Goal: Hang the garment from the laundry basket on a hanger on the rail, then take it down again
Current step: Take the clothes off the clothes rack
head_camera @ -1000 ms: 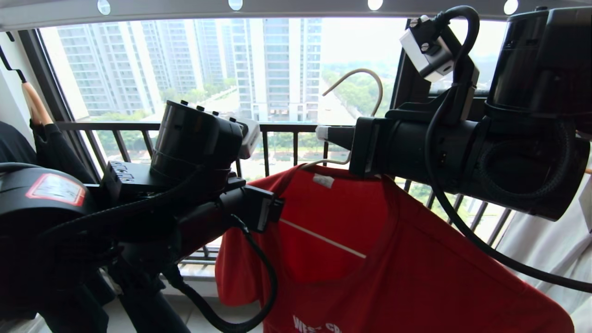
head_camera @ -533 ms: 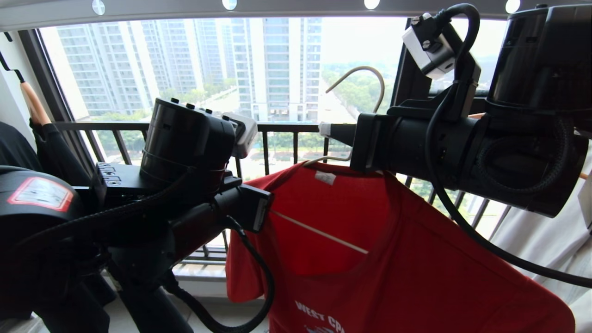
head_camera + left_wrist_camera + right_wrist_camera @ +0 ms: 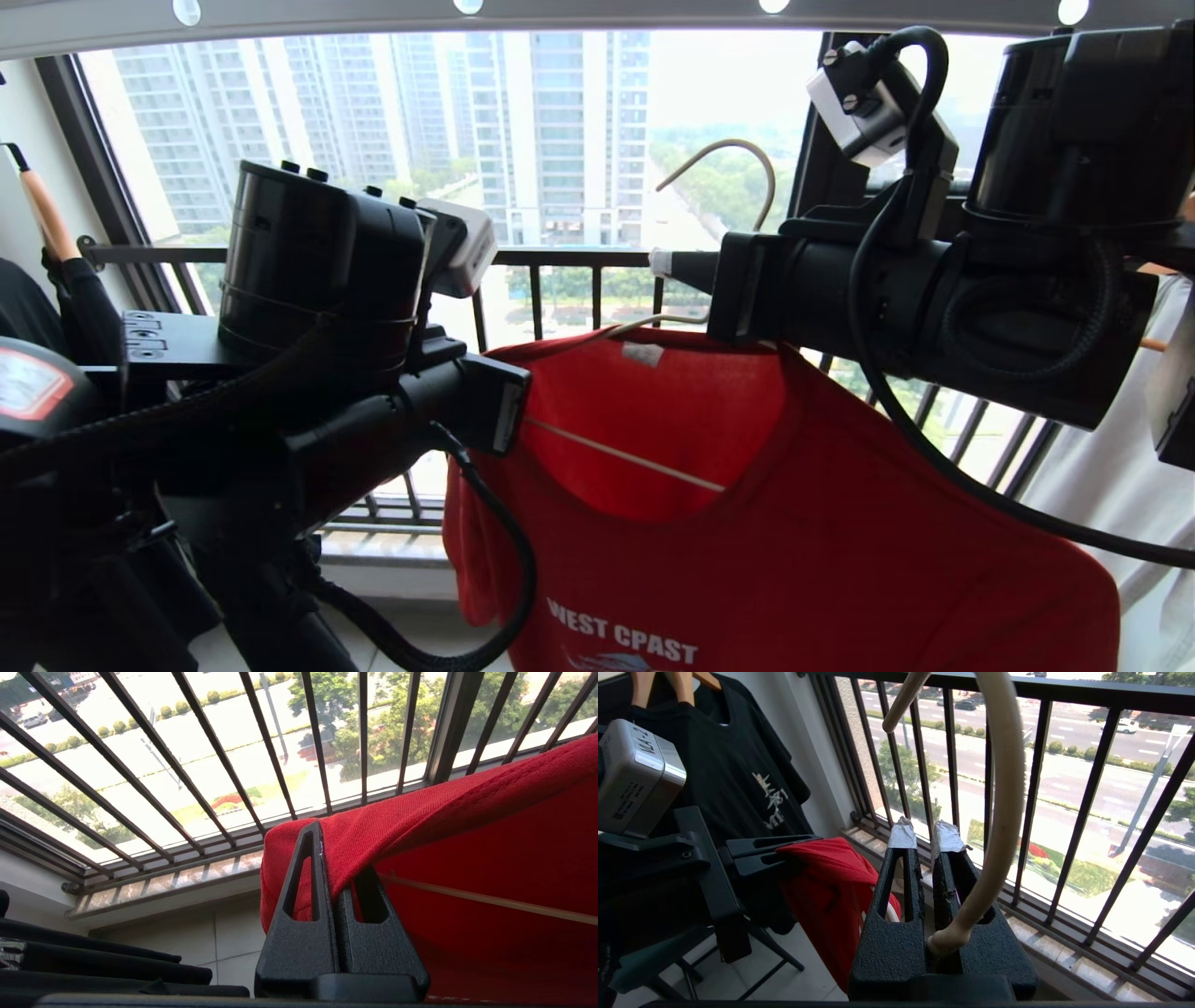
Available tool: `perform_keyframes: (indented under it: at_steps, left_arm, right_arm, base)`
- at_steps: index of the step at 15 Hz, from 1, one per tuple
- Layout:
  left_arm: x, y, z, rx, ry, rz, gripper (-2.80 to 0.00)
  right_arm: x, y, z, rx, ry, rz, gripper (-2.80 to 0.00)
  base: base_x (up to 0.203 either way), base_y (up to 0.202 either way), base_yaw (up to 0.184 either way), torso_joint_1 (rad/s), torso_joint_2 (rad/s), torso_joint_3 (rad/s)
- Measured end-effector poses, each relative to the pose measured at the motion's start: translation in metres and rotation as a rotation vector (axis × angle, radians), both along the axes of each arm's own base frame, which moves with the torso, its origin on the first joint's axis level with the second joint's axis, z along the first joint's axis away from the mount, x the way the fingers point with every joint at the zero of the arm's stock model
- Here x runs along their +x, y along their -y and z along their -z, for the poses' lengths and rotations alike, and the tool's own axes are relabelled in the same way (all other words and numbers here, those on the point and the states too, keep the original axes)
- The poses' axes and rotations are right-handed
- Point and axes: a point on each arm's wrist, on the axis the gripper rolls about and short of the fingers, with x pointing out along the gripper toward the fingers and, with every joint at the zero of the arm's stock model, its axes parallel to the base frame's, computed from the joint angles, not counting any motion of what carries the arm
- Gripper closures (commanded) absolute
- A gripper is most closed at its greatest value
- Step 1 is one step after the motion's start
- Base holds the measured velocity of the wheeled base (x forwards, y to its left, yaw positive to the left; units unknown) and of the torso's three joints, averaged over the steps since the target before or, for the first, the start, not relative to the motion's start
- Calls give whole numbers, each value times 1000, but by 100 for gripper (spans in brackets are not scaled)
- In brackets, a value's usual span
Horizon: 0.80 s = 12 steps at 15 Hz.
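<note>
I observe the left gripper (image 3: 327, 858) closed tight on the shoulder fold of the red short-sleeved T-shirt with white chest lettering (image 3: 766, 523), cloth pinched between its black fingers (image 3: 306, 896). The right gripper (image 3: 924, 835) is clamped on the neck of the thin off-white wire hanger (image 3: 738, 177), at the base of its hook. The shirt hangs on that hanger between both arms, in front of the black barred railing (image 3: 579, 257). The hanger's hook sits below the pale grey perforated overhead rail (image 3: 607, 11), not touching it.
</note>
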Motion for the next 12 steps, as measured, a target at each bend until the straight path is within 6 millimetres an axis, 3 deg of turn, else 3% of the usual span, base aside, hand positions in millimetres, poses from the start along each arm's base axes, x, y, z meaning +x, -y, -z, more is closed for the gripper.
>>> perform_keyframes:
  at_steps: [8, 12]
  left_arm:
    - [39, -31, 2, 18, 17, -144, 0]
    - [62, -51, 9, 10, -29, -131, 0]
  right_arm:
    - [7, 2, 4, -11, -7, 22, 0]
    - [9, 5, 3, -11, -5, 33, 0]
  base:
    - [0, 0, 0, 0, 0, 0]
    - [0, 0, 0, 0, 0, 0]
